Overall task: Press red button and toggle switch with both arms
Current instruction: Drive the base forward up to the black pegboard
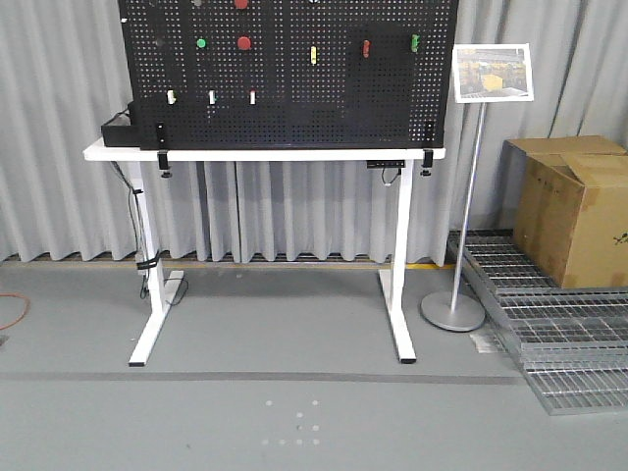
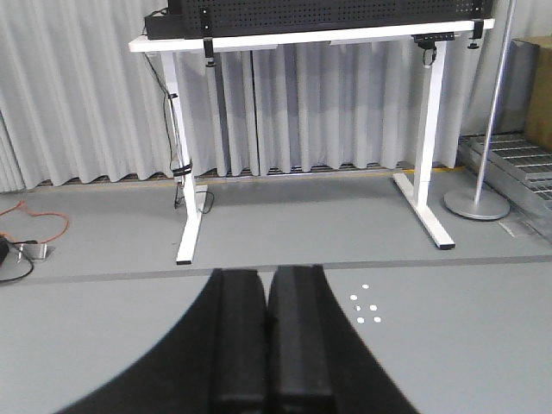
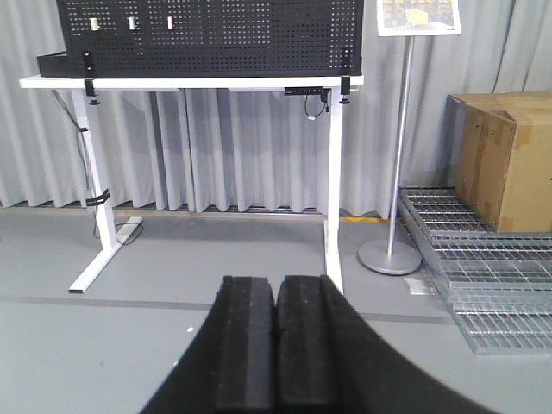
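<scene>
**Hands Closed, Controls Far Ahead**

The left hand (image 2: 268, 280) and right hand (image 3: 276, 285) are seen with pads pressed together, nothing held. Far ahead and above them, a pegboard (image 1: 294, 98) is stood on the tabletop (image 1: 265, 153). Its red button (image 1: 244, 43), judged rigid and sprung, should be pushed squarely on its face. The toggle switch (image 1: 366, 48), toward the right hand's side, should be nudged at its lever tip.

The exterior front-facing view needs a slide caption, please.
Black pegboard with red button and toggle switch on a white table.
</scene>
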Tool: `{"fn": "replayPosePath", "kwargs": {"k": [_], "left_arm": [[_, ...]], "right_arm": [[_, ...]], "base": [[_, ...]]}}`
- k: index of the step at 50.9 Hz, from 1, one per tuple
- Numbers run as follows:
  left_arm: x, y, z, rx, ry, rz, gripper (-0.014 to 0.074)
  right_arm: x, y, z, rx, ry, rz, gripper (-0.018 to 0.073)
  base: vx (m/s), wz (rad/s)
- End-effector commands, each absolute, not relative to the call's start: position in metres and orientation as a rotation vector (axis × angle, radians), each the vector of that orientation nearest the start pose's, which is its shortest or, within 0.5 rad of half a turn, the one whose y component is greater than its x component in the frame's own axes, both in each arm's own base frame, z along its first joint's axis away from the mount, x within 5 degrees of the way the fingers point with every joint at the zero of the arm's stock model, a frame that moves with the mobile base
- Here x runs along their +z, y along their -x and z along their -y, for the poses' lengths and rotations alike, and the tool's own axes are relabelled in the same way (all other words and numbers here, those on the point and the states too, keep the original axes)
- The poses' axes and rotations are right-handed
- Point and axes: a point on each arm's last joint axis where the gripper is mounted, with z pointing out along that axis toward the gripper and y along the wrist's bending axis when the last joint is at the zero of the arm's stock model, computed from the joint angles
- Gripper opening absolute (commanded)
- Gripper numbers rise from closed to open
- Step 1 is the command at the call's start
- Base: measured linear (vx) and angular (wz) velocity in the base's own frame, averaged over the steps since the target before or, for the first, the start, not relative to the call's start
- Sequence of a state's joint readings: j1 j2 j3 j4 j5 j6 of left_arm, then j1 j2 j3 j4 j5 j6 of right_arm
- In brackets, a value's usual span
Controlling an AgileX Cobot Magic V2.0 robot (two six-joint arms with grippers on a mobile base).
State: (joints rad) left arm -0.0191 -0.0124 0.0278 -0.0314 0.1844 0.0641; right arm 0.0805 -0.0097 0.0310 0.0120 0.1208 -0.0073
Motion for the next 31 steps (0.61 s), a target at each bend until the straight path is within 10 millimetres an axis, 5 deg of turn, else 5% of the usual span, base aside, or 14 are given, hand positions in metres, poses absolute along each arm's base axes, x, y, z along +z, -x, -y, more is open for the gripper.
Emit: {"fn": "replayPosePath", "kwargs": {"k": [1, 31], "left_arm": [[0.1843, -0.0568, 0.0016, -0.002, -0.038, -1.623, 0.0001], [0.1843, -0.0568, 0.0016, -0.002, -0.038, -1.623, 0.0001]], "right_arm": [[0.1971, -0.0561, -0.0043, 0.056, 0.063, -1.536, 0.0000], [0.1969, -0.0561, -0.0043, 0.056, 0.063, -1.537, 0.0000]], "base": [[0.31, -0.05], [0.40, 0.02]]}}
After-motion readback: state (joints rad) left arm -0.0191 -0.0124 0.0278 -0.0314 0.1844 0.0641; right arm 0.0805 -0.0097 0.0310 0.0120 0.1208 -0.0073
